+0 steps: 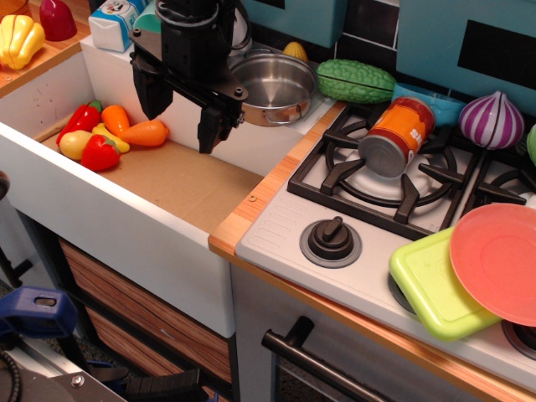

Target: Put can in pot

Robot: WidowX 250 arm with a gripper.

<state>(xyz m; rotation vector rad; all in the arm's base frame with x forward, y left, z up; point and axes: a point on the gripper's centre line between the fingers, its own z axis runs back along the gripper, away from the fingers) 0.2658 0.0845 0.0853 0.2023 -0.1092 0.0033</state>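
Note:
The can (399, 134) has an orange-red label and grey metal ends. It lies tilted on its side on the black grate of the back left stove burner (381, 172). The shiny steel pot (273, 86) sits on the white ledge behind the sink, empty. My black gripper (178, 110) hangs over the sink, just left of the pot and well left of the can. Its two fingers point down, spread apart, with nothing between them.
The sink (180, 180) holds toy peppers and a carrot (109, 134) at its back left. A green toy gourd (355, 80), a purple onion (491, 120), a green tray (435, 283) under a pink plate (501, 261), and a stove knob (332, 239) surround the burner.

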